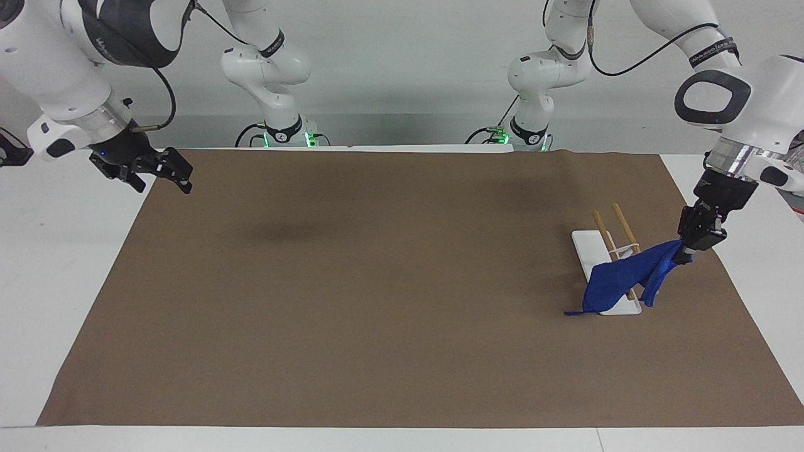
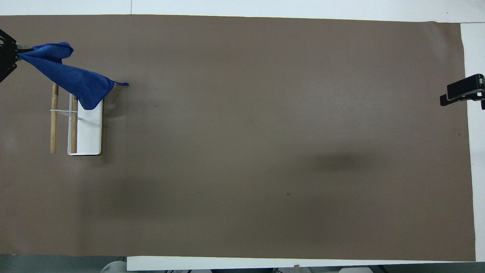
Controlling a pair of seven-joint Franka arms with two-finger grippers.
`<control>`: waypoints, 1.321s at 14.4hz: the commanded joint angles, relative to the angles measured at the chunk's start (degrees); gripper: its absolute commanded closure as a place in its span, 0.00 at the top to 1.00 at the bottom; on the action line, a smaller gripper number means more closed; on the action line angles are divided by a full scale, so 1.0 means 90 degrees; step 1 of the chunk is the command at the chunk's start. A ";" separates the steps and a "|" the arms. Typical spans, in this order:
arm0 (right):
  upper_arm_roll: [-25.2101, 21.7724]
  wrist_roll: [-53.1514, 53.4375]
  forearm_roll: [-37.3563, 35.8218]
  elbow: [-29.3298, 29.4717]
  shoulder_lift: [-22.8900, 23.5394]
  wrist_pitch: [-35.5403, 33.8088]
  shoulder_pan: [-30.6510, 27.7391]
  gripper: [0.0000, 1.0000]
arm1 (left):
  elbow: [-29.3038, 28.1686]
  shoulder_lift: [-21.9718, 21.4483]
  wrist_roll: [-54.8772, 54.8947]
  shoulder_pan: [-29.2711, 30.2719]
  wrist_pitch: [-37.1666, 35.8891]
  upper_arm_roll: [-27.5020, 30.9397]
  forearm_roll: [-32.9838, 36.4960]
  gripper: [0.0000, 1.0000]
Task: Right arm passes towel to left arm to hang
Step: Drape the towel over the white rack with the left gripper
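Your left tool pinches one corner of the towel, so the cloth drapes over both wooden rails of the rack w/ its tail near the rack's white base. Left arm angles down from its own end of the counter. Right tool waits, fingers spread (nothing held), over its end's counter edge.

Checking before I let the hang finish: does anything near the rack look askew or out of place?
Yes. The towel is bunched and slung across only the end of the rack farther from the robots, one corner trailing off toward the mat. The left gripper pinches its other end beside the rack. The right gripper waits over the mat's edge.
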 commanded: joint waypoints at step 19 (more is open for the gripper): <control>0.0366 -0.0106 -0.0124 0.0090 -0.0154 -0.0195 -0.0324 1.00 | -0.1192 -0.0488 0.2545 0.1091 -0.0307 0.0046 0.0318 0.01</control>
